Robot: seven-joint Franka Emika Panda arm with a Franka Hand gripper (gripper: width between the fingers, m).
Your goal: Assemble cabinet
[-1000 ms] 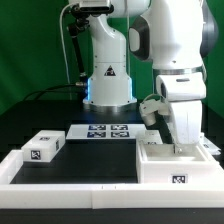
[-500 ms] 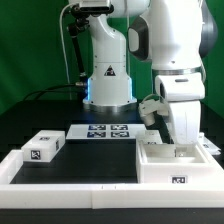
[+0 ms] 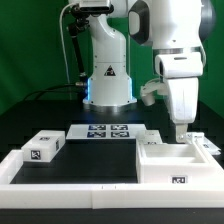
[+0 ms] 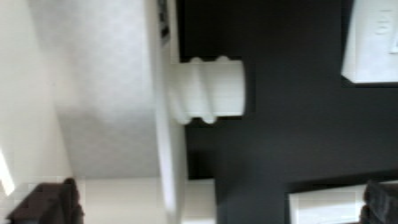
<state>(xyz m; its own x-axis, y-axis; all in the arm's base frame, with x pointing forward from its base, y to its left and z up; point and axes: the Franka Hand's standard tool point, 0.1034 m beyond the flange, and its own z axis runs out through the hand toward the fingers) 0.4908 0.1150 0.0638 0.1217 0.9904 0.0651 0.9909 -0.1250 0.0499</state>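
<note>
The fingers [image 4: 43, 204] are standing wide apart w/ nothing between them. In the wrist view the two dark tips are sitting at opp. edges, and only white plastic and the black table [image 3: 100, 160] are showing in the gap. The gripper [image 3: 180, 127] is hanging just above the cabinet [image 3: 172, 166], w/ no contact visible.

The cabinet is resting at the exterior view's right. It is an open-topped box of thick, matte white, square-edged panels, w/ a tag on its front face. A ribbed round knob [image 4: 214, 90] is sticking out of one wall; it looks like faintly grainy moulded plastic.

By the look of it, the arm is sitting between steps: body part-built, hand empty. The next move prob. calls for fetching the loose panel [image 3: 43, 148], which is lying close by at the exterior view's right, near the cabinet, and gripping it square across its flat sides. The marker board [image 3: 105, 131] is lying flat behind.
</note>
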